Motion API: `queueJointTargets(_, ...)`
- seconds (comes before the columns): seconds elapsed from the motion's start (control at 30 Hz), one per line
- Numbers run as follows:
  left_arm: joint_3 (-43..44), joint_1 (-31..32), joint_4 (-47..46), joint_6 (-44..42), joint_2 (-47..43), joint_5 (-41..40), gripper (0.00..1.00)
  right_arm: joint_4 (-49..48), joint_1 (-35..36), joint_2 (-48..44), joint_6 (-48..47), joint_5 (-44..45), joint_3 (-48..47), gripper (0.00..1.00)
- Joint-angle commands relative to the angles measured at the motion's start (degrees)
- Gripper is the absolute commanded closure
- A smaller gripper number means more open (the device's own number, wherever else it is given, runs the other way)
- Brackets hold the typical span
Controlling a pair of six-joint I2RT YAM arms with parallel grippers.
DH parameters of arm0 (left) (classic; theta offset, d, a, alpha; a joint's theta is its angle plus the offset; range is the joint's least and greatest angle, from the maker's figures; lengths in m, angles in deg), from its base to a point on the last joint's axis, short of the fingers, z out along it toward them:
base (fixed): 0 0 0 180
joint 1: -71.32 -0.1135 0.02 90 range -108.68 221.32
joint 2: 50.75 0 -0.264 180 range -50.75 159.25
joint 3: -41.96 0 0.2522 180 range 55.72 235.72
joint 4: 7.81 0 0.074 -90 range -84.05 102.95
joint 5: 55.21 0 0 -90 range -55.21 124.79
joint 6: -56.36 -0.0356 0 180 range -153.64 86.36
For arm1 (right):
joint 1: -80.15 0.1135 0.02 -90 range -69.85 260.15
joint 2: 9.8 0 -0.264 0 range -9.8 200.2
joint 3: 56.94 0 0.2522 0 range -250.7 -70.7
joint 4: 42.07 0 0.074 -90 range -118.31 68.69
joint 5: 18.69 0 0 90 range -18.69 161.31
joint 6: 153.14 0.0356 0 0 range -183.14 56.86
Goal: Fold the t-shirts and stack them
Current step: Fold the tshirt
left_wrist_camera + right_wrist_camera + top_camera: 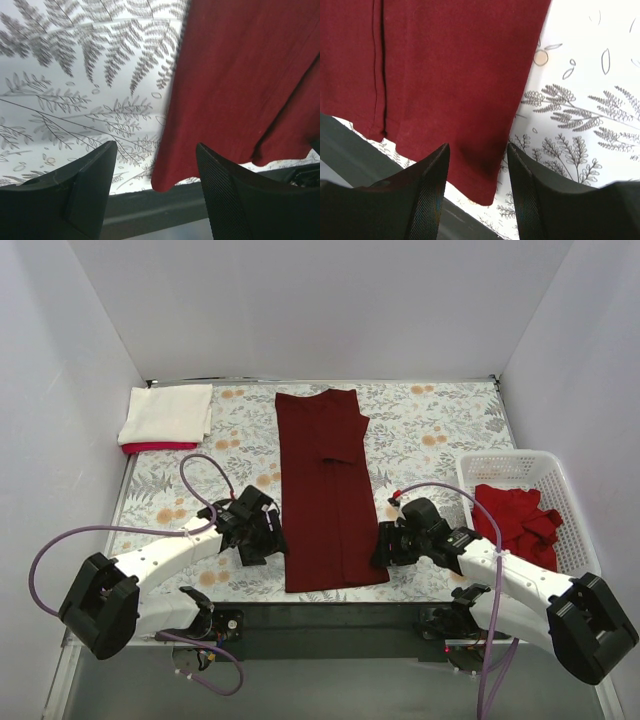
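Observation:
A dark maroon t-shirt (327, 490) lies as a long narrow strip down the table's middle, sides folded in. My left gripper (268, 535) is open over its near left corner (167, 177), which shows between the jaws. My right gripper (384, 546) is open over the near right corner (490, 185). A folded cream-white shirt (167, 413) lies on a brighter red one (158, 447) at the far left. Crumpled red shirts (518, 520) sit in the basket.
A white lattice basket (513, 466) stands at the right edge. The table's dark near edge (330, 610) runs just below the shirt's hem. White walls enclose the table on three sides. A floral cloth (430, 430) covers the table.

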Motion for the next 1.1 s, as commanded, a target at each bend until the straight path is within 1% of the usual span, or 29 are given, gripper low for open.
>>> queueJointTargets(0.0,-0.8,2.0,-0.5,2.0,-0.4,2.6,0.37,9.4,0.1,-1.2,0.7,1.2,3.1,0.43)
queueJointTargets(0.1,-1.2,4.3,-0.5,3.1,0.8,2.8,0.37,12.8,0.1,-2.4,0.8,3.4,3.2,0.43)
queueJointTargets(0.2,-1.6,6.3,-0.7,4.1,2.2,2.5,0.38,13.8,0.1,-2.4,1.1,0.8,3.5,0.43)
queueJointTargets(0.3,-2.1,7.2,-1.1,4.5,3.0,2.1,0.39,14.5,0.0,-2.6,1.1,0.4,3.8,0.43)
queueJointTargets(0.33,-2.2,7.5,-1.3,4.9,3.4,2.0,0.43,14.6,0.1,-2.7,1.1,0.3,3.8,0.43)
queueJointTargets(0.47,-2.2,9.1,-2.1,5.5,4.6,3.0,0.51,15.3,0.1,-3.0,1.1,-0.1,3.6,0.43)
queueJointTargets(0.6,-2.3,10.7,-1.9,6.0,5.7,3.4,0.54,16.3,0.1,-2.2,1.1,-0.2,3.1,0.43)
queueJointTargets(0.67,-2.7,11.5,-1.9,6.3,6.2,3.7,0.58,16.6,0.1,-2.1,1.1,-0.7,3.1,0.43)
queueJointTargets(0.87,-3.2,13.1,-1.8,6.6,7.2,3.9,0.62,16.5,0.1,-2.2,1.1,-1.2,3.6,0.45)
queueJointTargets(1.07,-3.5,14.2,-1.5,7.1,8.3,3.9,0.64,16.5,0.0,-1.4,0.9,-1.6,3.8,0.49)
